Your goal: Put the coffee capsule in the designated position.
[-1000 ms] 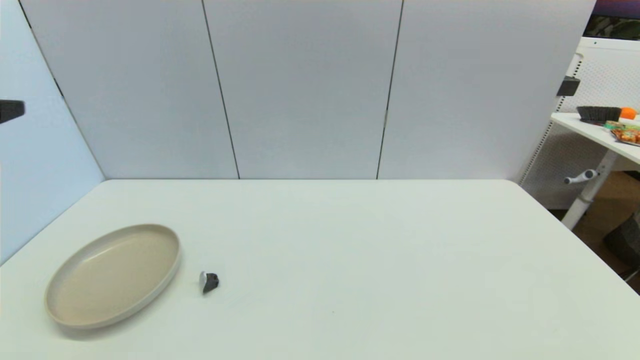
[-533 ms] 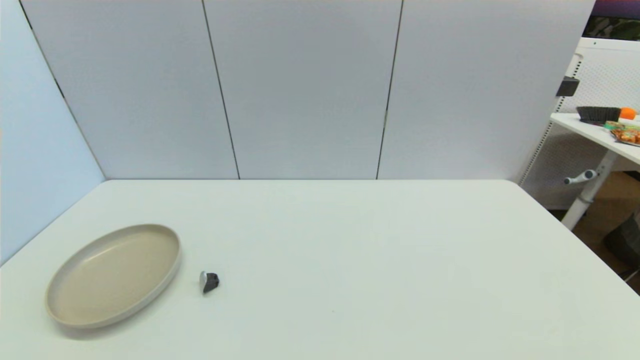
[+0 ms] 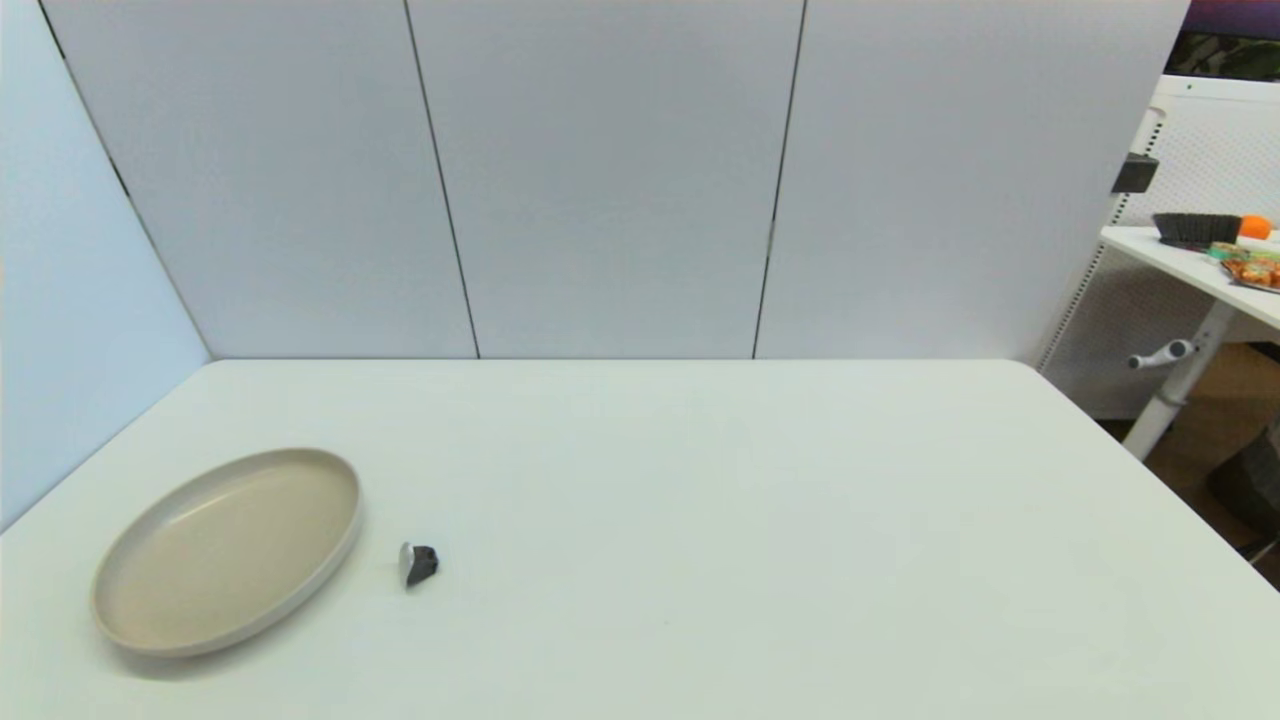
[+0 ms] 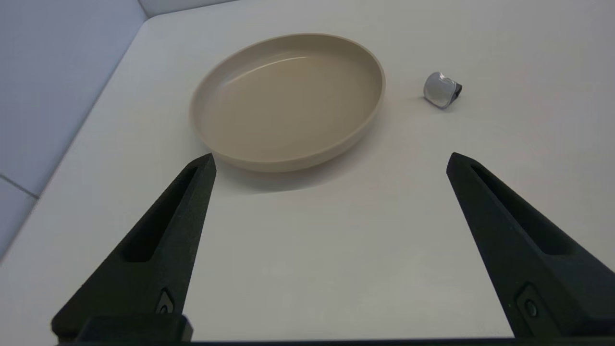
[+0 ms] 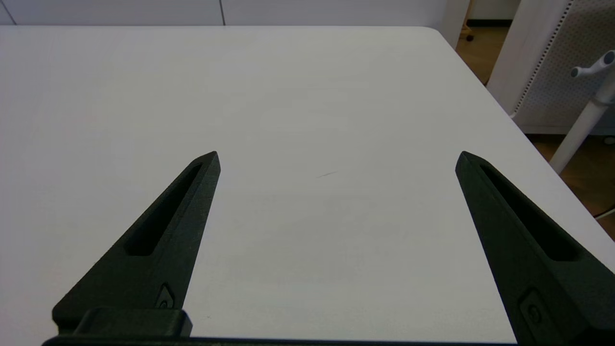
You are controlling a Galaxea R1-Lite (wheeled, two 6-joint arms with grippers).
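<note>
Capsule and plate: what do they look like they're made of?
Coffee capsule: likely thin metal; shiny, slightly dented silver foil face, dark grey-black matte body behind it.
Plate: beige, smooth, soft sheen inside, thick rounded rim; probably glazed ceramic, melamine not ruled out.
Both lie apart on the white table. Both grippers are open, holding nothing.

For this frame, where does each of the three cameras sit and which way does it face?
Head view: on the robot's head, facing forward and down at the table; no arm shows.
Left wrist view: behind the open left pincer, facing the plate and the coffee capsule lying beside it.
Right wrist view: behind the open right pincer, facing bare table.
Head and left wrist views share plate and capsule.
</note>
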